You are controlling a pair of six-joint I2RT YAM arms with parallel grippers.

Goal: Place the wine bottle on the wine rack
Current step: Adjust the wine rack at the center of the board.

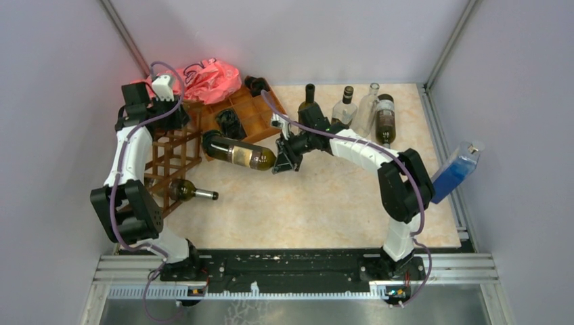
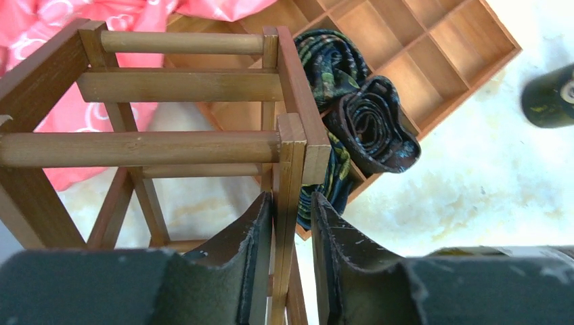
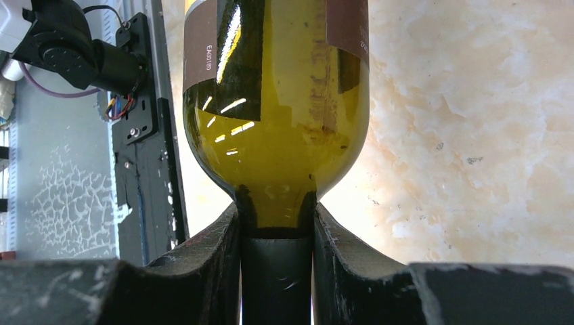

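Observation:
The wine rack (image 1: 169, 159) is a dark brown open frame at the left of the table. My left gripper (image 1: 166, 112) is at its far top corner. In the left wrist view the gripper (image 2: 291, 200) is closing around a thin upright slat of the rack (image 2: 179, 145). My right gripper (image 1: 281, 157) is shut on the neck of a green wine bottle (image 1: 237, 152). It holds the bottle level above the table, with the base pointing left and close to the rack's right side. The right wrist view shows the gripper (image 3: 276, 217) clamping the neck below the bottle's shoulder (image 3: 277, 101).
Another bottle (image 1: 193, 191) lies in the rack's near cell, neck sticking out to the right. An orange-brown compartmented tray (image 1: 247, 112) with rolled dark cloth (image 2: 369, 125) stands behind the rack. A pink bag (image 1: 210, 78) lies behind it. Several bottles (image 1: 384, 118) stand at the back. A blue bottle (image 1: 455, 169) leans at the right wall.

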